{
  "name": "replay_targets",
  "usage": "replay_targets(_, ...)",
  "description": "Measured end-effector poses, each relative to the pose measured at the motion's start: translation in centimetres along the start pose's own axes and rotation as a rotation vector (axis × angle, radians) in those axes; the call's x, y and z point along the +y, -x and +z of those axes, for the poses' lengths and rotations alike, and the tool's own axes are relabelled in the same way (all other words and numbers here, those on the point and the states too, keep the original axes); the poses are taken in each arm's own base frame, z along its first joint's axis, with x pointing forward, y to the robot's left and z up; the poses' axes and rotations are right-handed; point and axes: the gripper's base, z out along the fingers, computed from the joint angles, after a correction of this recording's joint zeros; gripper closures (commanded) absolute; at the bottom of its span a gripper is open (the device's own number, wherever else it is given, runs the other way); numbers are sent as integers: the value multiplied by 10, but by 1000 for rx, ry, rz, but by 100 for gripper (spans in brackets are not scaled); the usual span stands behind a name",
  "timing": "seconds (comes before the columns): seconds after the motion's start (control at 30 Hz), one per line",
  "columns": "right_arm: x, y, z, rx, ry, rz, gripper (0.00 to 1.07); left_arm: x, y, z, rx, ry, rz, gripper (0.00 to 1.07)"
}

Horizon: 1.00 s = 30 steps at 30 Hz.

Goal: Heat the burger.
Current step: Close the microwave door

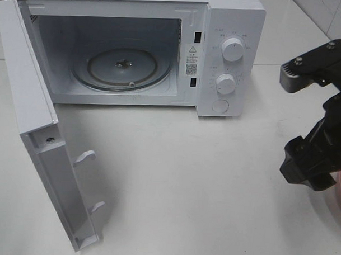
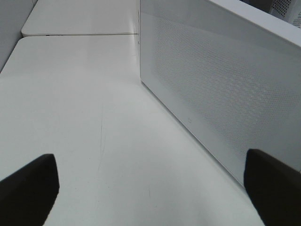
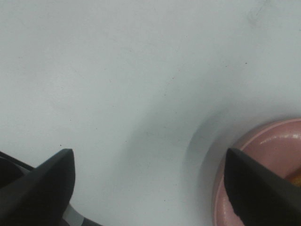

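Observation:
My right gripper (image 3: 150,188) hangs open over the table next to a round pink plate (image 3: 263,146), one fingertip (image 3: 258,188) over the plate's rim, nothing between the fingers. Behind that fingertip an orange-brown sliver (image 3: 296,179) shows on the plate; I cannot tell whether it is the burger, which is otherwise hidden. In the exterior view the right gripper (image 1: 310,178) is at the far right, covering most of the plate (image 1: 337,197). My left gripper (image 2: 150,193) is open and empty, beside the microwave door's outer face (image 2: 216,80), and out of the exterior view.
The white microwave (image 1: 232,57) stands at the back with its door (image 1: 38,134) swung wide open toward the front left. Its glass turntable (image 1: 122,67) is bare. White table (image 1: 185,184) lies between the microwave and the plate.

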Motion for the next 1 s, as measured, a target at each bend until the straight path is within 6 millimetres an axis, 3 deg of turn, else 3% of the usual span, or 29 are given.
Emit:
replay_targets(0.2,-6,-18,-32,-38,4,27,27,0,0,0,0,0,0,7)
replay_targets(0.6,-16,-51,-69,-98,-2,60,31,0,0,0,0,0,0,7)
replay_targets(0.73,-21,-68,-87,-191,6,72,31,0,0,0,0,0,0,7)
replay_targets(1.0,-24,-98,-89,-258,11,83,31,0,0,0,0,0,0,7)
